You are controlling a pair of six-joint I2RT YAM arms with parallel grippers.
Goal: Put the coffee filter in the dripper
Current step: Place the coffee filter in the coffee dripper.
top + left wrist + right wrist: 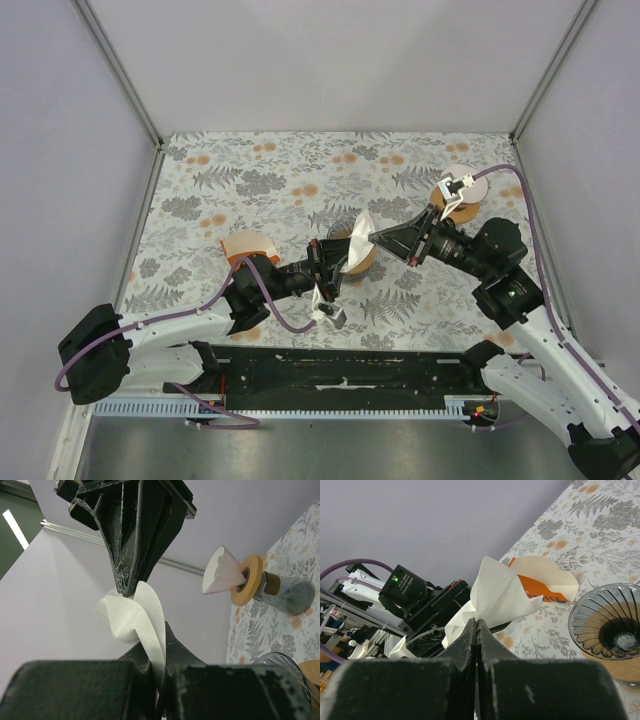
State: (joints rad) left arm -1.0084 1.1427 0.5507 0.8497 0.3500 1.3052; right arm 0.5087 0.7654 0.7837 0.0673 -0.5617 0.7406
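Note:
The white paper coffee filter [360,232] hangs above the table's middle, crumpled and held between both grippers. My left gripper [338,264] is shut on its lower edge; the left wrist view shows the paper [132,615] pinched between the jaws. My right gripper [376,240] is shut on its other edge, the jaws closed on the paper [500,592]. The orange ring dripper [453,207] stands at the back right on a glass jug, apart from both grippers. In the left wrist view the dripper [249,580] carries a pale cone.
A dark ribbed glass cone [606,624] on a wooden base stands right below the held filter. The orange-and-white paper packet [246,246] lies at centre left and also shows in the right wrist view [542,582]. White walls close in the floral table [250,180].

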